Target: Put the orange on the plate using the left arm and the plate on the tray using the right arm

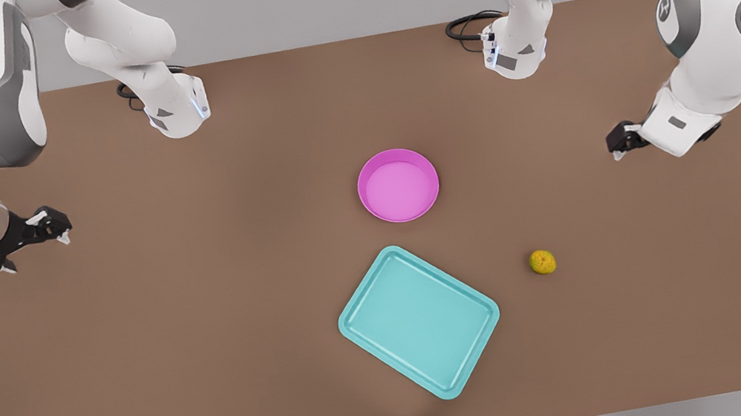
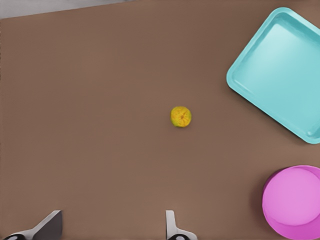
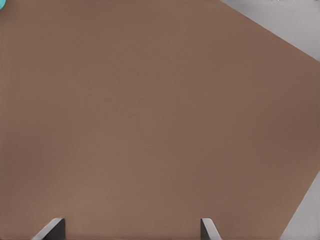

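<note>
The left gripper (image 1: pixel 619 142) hovers open, at the front view's right of the plate (image 1: pixel 398 185); the right gripper (image 1: pixel 53 225) hangs open, well apart on its other side.

Bare brown table (image 1: pixel 158 334) is lying open all around the orange (image 1: pixel 543 261), which is sitting apart from the tray (image 1: pixel 420 322) and the plate (image 1: pixel 398 185). Plate and tray are standing close together, leaving a narrow strip between them. Nothing is resting on either.
</note>
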